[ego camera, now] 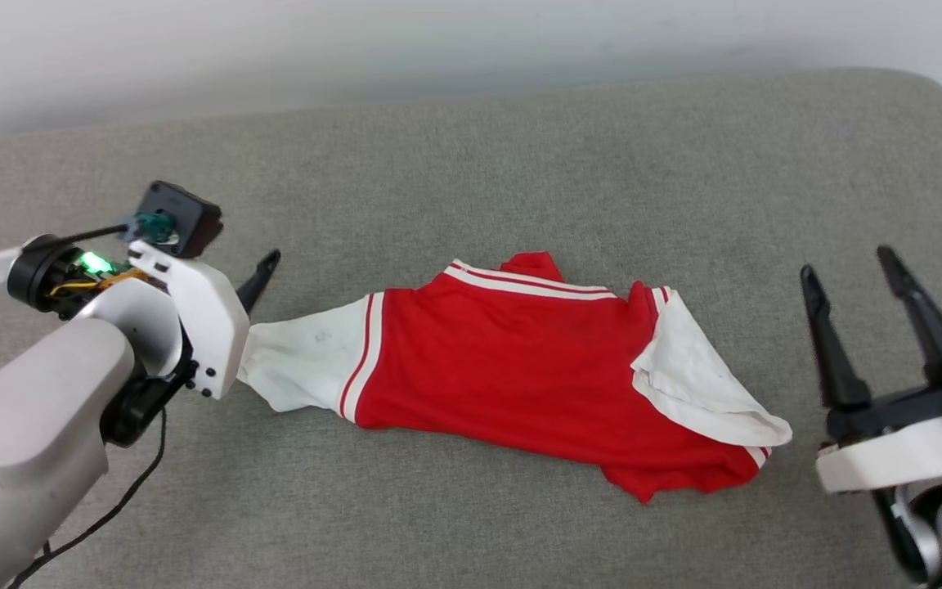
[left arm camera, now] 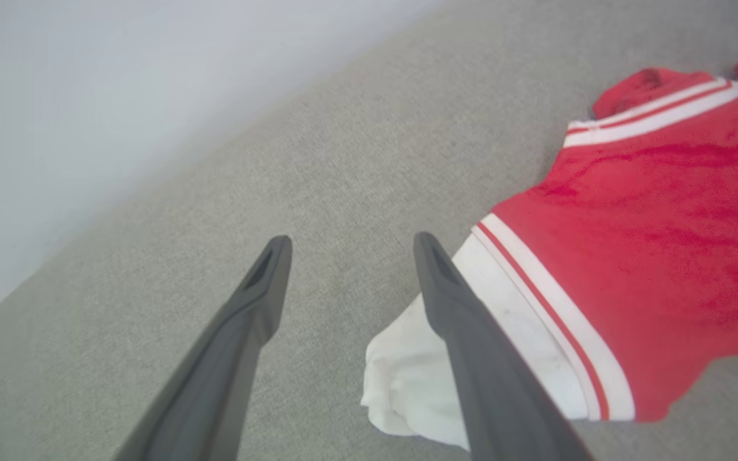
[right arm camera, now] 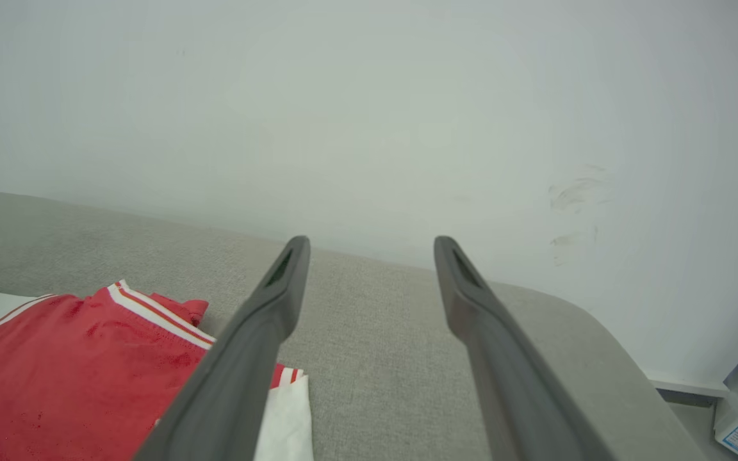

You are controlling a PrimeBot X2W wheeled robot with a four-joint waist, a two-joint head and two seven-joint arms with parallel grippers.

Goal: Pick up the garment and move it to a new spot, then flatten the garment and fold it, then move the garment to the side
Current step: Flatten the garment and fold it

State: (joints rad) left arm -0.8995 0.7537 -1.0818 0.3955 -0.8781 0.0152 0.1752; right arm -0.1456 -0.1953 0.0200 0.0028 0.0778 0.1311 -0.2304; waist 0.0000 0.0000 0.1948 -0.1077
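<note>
Pale and close at the lower left of the head view, the left forearm leads to the left gripper, whose two dark fingers stand well apart with nothing between them. One white sleeve of the garment lies just beside that gripper, partly under the finger on its garment side. From there the red body stretches away toward the right gripper, which also has its fingers spread and empty, near the other sleeve; that sleeve is turned back over the red cloth. The garment lies rumpled on the grey padded surface, between the two grippers. It looks light, limp and not slippery, so it would probably sag and bunch wherever it is lifted. The firmer places to pinch seem to be the striped trim at the sleeve seams or the hem corners, with one gripper at each end to pull it flat.
</note>
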